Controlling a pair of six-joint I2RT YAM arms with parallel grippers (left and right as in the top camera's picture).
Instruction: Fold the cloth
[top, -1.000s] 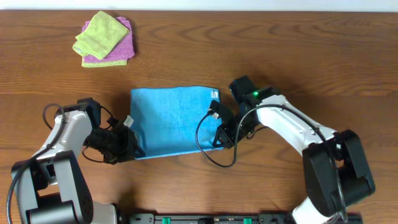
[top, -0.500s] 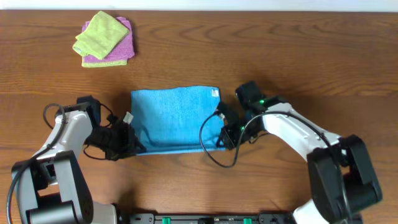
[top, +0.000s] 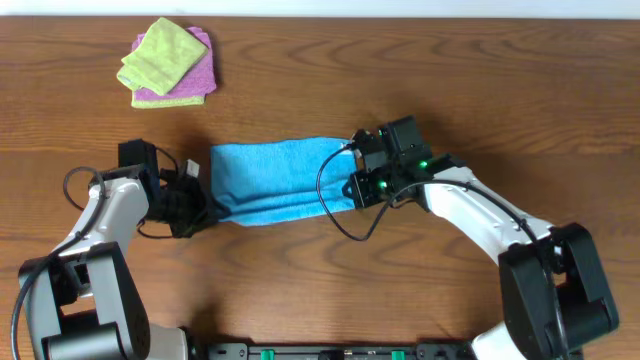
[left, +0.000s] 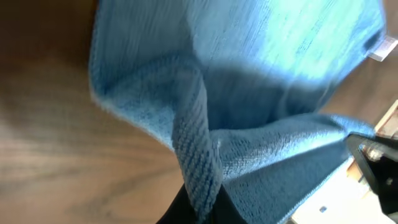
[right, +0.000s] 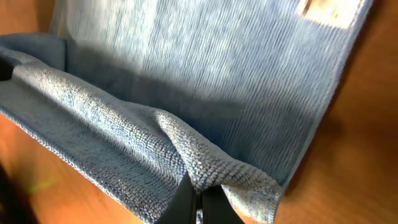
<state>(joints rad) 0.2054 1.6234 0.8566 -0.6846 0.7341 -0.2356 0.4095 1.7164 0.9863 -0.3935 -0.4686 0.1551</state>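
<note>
The sky-blue cloth (top: 275, 180) lies in the middle of the table, its near edge lifted and carried back over the rest. My left gripper (top: 200, 207) is shut on the cloth's near left corner; the left wrist view shows the pinched fold of the cloth (left: 196, 155) rising from the jaws (left: 199, 208). My right gripper (top: 357, 187) is shut on the near right corner; the right wrist view shows the cloth (right: 205, 158) bunched over the closed jaws (right: 200, 208). A white tag (right: 323, 11) sits at the far corner.
A lime-green folded cloth (top: 157, 57) lies on a purple folded cloth (top: 195, 80) at the back left of the wooden table (top: 450, 90). A black cable (top: 335, 215) loops by the right arm. A dark rail runs along the front edge (top: 300, 350).
Both grippers have moved away from me with the cloth's near edge, folding it back. The visible cloth has gone from nearly square to a narrow strip.
</note>
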